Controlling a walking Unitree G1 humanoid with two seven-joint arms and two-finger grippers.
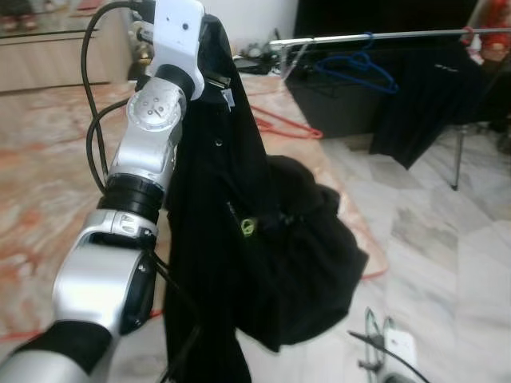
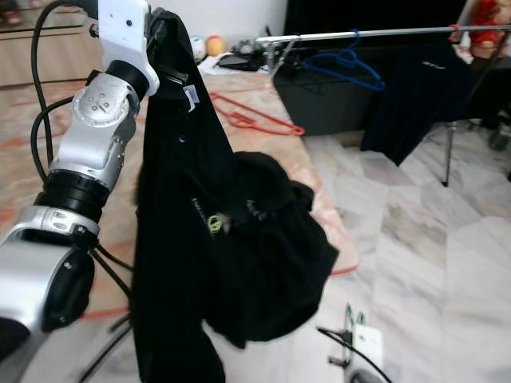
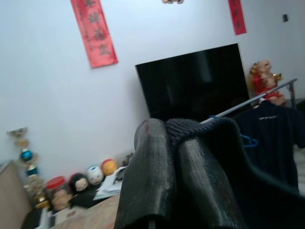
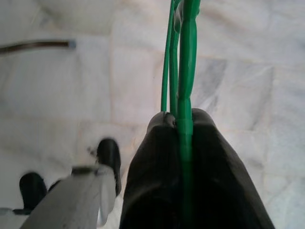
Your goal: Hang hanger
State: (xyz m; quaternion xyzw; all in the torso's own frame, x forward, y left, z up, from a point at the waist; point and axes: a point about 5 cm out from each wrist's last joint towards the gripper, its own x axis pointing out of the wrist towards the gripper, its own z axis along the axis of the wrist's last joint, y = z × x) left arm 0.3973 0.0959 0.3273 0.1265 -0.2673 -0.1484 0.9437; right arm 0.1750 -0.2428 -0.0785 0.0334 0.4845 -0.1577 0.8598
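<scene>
My left arm (image 1: 148, 120) is raised in front of me. Its gripper (image 3: 172, 136) is shut on the knitted collar of a black garment (image 1: 239, 239), which hangs down limp in folds to below my elbow. Low at my right side, my right gripper (image 4: 183, 119) is shut on a thin green hanger (image 4: 187, 57), pointing down at the marble floor; a bit of that hanger (image 1: 377, 331) shows at the bottom of the left eye view. A silver clothes rail (image 1: 375, 35) runs across the back right, well beyond both grippers.
On the rail hang a blue hanger (image 1: 359, 68) and a black shirt (image 1: 423, 104). A red hanger lies on the pinkish mat (image 1: 48, 183) behind the garment. A dark TV cabinet (image 1: 335, 104) stands under the rail. Black cables (image 1: 94, 128) loop beside my left arm.
</scene>
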